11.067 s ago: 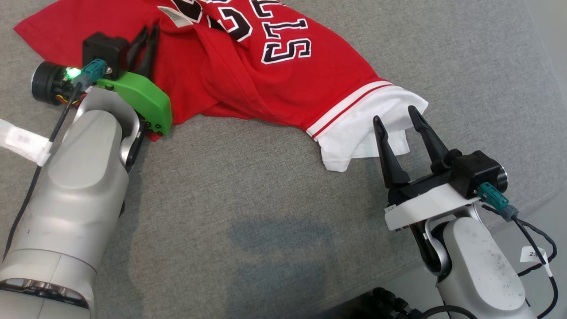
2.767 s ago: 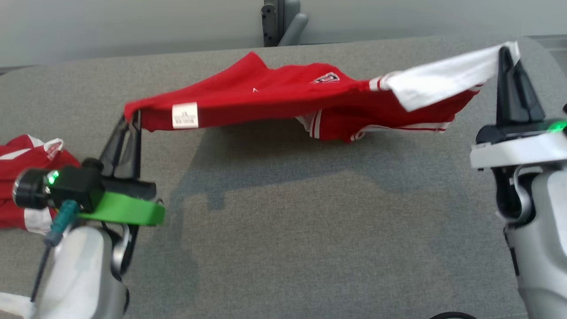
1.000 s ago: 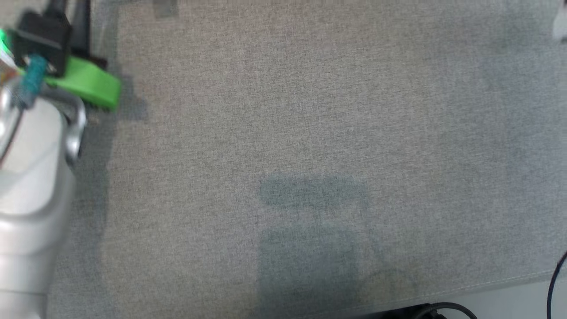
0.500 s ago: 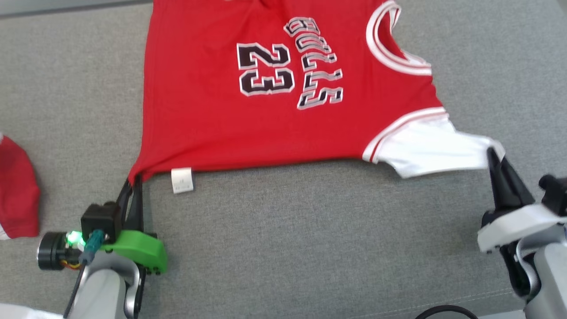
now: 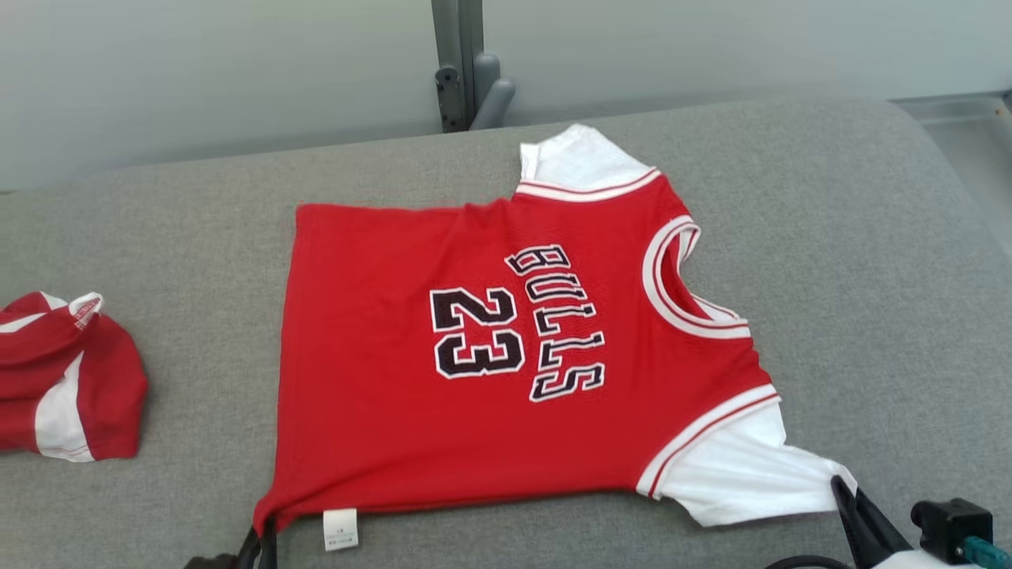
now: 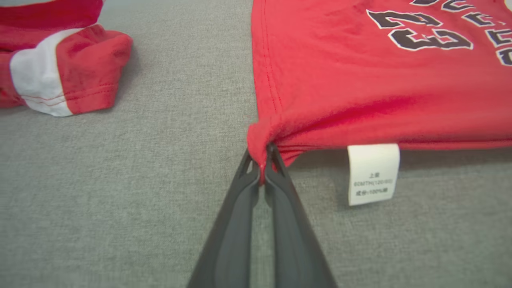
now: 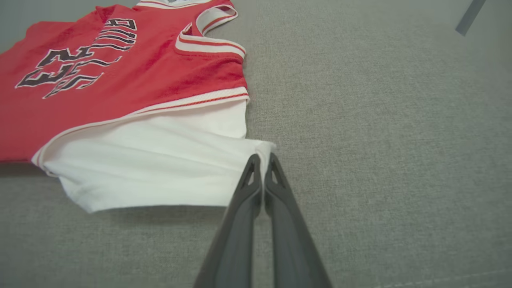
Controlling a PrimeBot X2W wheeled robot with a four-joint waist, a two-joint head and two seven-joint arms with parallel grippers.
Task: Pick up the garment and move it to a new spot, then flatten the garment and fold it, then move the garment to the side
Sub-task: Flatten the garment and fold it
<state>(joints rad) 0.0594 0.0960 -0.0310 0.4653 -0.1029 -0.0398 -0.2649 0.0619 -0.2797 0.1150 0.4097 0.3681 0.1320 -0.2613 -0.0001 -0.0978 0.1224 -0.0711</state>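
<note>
1. The grey cloth-covered table [image 5: 870,237] runs away ahead of both my pincers. My head view reaches its far edge, with a pale wall [image 5: 198,71] and a grey post [image 5: 462,71] behind it. My wrist views sit low over the cloth and give the close detail.
2. The garment [image 5: 379,395], a red jersey printed "BULLS" and "23", lies spread print-up ahead of my pincers and between them. Its near edge runs from one pincer to the other. The hem is on my left pincer's side and the neckline on my right pincer's side. In the wrist views its far parts are cut off by the frame.
3. A second garment [image 5: 87,379], red and white, lies bunched well apart to the left of my left pincer. How it is folded I cannot make out.
4. The near sleeve [image 5: 735,474] is white and stretches to my right pincer. The far sleeve [image 5: 577,158] lies at the garment's far edge, well ahead of that pincer.
5. My left pincer [image 6: 262,154] is pressed closed on the garment's near hem corner, with red cloth bunched at its tips. The head view cuts it off at the bottom edge.
6. My right pincer [image 7: 263,158] is likewise closed, its tips pinching the corner of the near sleeve. In the head view it is partly cut off at the bottom edge.
7. A white label [image 6: 373,174] hangs from the near edge, just to the right of my left pincer. Its print is too small for me to read.
</note>
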